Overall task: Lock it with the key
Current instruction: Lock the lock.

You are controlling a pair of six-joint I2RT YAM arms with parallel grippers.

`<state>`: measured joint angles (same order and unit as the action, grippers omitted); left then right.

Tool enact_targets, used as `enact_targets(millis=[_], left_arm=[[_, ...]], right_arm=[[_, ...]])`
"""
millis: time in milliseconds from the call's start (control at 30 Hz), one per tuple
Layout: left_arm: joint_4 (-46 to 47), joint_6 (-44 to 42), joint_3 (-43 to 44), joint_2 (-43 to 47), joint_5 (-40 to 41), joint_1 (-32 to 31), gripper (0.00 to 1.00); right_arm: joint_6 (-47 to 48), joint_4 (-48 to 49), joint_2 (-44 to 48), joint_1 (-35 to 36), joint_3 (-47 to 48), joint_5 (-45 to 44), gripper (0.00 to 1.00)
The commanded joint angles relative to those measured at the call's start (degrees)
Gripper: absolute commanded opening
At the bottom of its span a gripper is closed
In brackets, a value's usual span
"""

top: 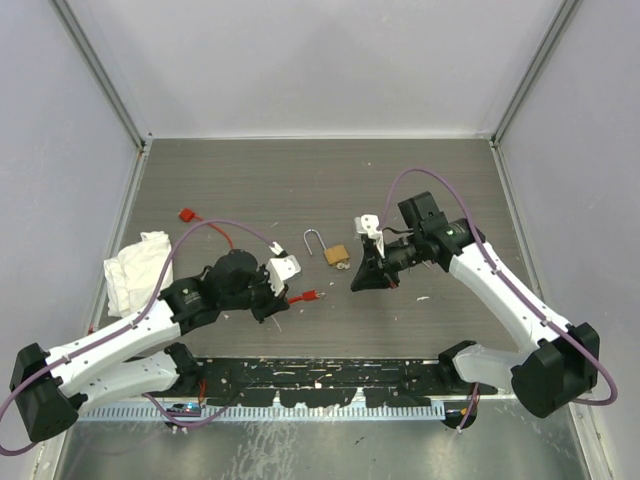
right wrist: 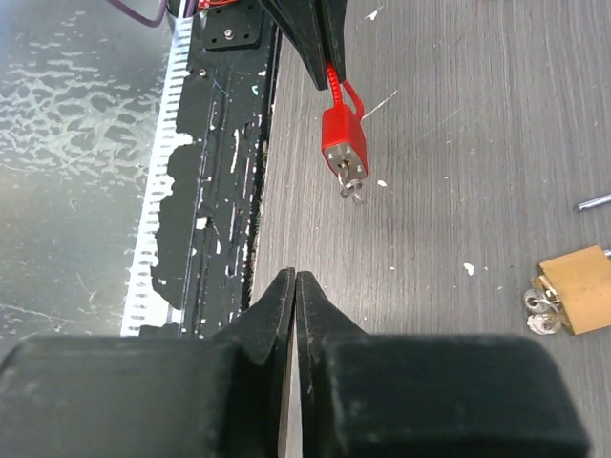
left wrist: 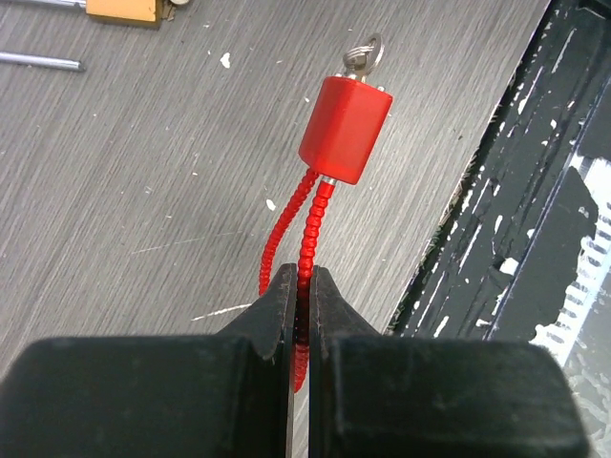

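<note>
Left gripper point(left wrist: 304, 279) is clenched tight on a red beaded cord point(left wrist: 308, 224), and a small red lock point(left wrist: 346, 129) hangs off the end of it, a little silver ring point(left wrist: 367, 52) poking from its far face. Across from it, the right gripper point(right wrist: 294, 279) points straight at that red lock with its fingers pressed together and nothing between them.

Now, the key point(right wrist: 538, 313). It looks like a tiny silver bunch right at the far face of the red lock, held up off the grey table point(top: 420, 190). Whether a blade is seated in the keyhole, I can't tell. The brass padlock's shackle point(top: 313, 238) stands swung open.

Plenty could go wrong here. The red lock is held only by a limp cord, so any push from the right side may swing or twist it away instead of meeting resistance. The key is smaller than the fingertips and hangs in the air with the red lock, so a pinch could swing the lock or grab the ring rather than a blade. Nobody is holding the brass padlock, so pressing on it would likely slide it. The right gripper has to part its fingers before it can take anything. And the two grippers are near each other, so a careless reach risks a knock.
</note>
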<state>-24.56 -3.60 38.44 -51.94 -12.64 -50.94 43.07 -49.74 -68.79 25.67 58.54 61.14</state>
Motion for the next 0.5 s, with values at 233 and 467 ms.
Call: enact_targets(millis=[233, 467], left_arm=[[5.08, 3.33, 3.96, -1.57, -5.6, -0.13, 0.0], [5.82, 4.76, 5.64, -1.91, -6.84, -0.17, 0.0]], right_arm=[[-1.32, 20.54, 6.6, 6.28, -8.95, 0.14, 0.85], [-11.93, 33.56, 5.03, 7.27, -12.53, -2.18, 0.77]])
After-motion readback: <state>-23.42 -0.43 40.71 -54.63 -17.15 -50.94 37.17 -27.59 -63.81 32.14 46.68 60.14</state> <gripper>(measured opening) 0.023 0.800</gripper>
